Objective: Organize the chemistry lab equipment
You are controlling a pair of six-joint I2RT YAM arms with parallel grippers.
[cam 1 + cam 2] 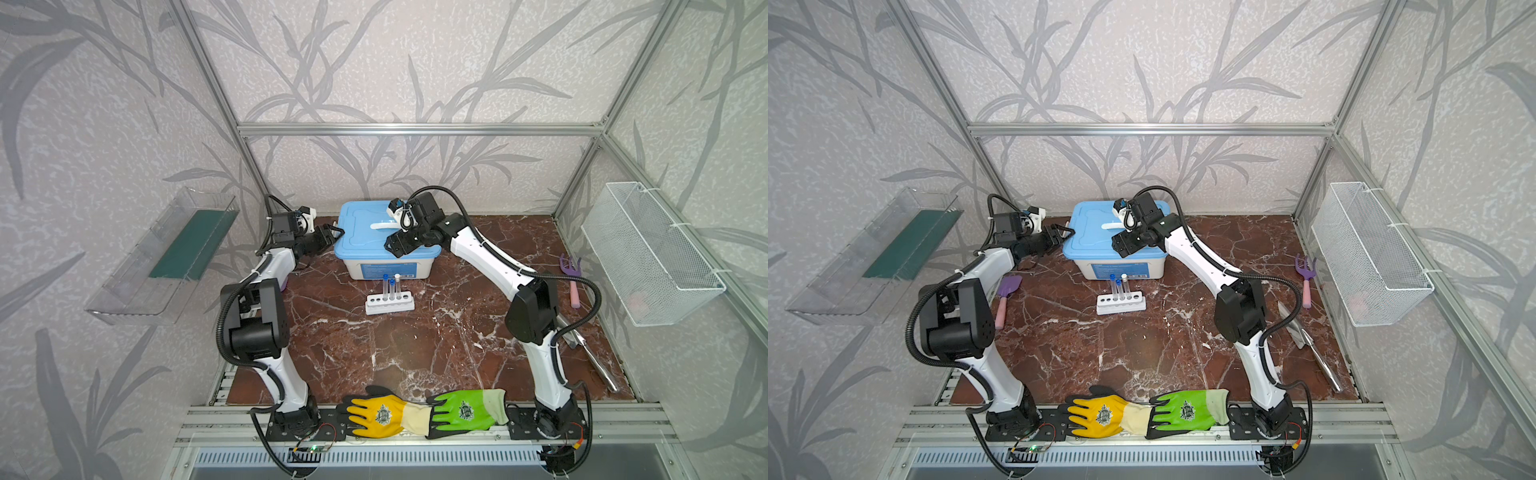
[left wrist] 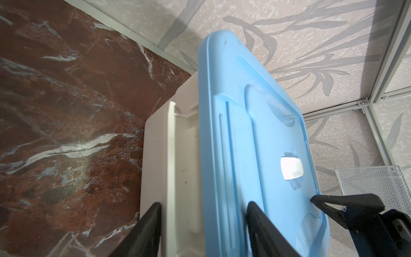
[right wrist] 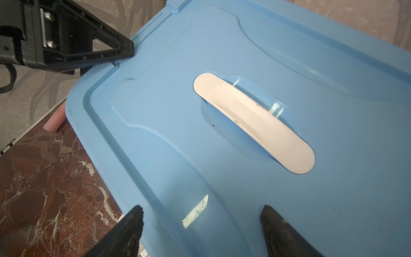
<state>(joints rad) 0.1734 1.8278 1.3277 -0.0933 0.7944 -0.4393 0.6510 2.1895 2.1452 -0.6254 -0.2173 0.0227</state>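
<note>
My left end effector point(image 2: 203, 204) has its fingers apart, straddling the side edge of the blue lid point(image 2: 255, 133). One finger lies on top and the other sits outside the white box point(image 2: 169, 155). I can't tell whether it presses on anything. My right end effector point(image 3: 201, 208) hangs with fingers apart over the lid near its front edge, holding nothing. I judge the lid light, bendy and slick, best lifted by the white handle point(image 3: 253, 124) or the rim lip.

In front of the box on the table point(image 1: 415, 353), three capped test tubes point(image 1: 391, 286) stand in the white rack point(image 1: 390, 305). They look light, smooth and breakable, so I'd grip them mid-shaft, gently. A metal trowel lies far right. It is stiff and thin, so I'd pinch across its width.
</note>
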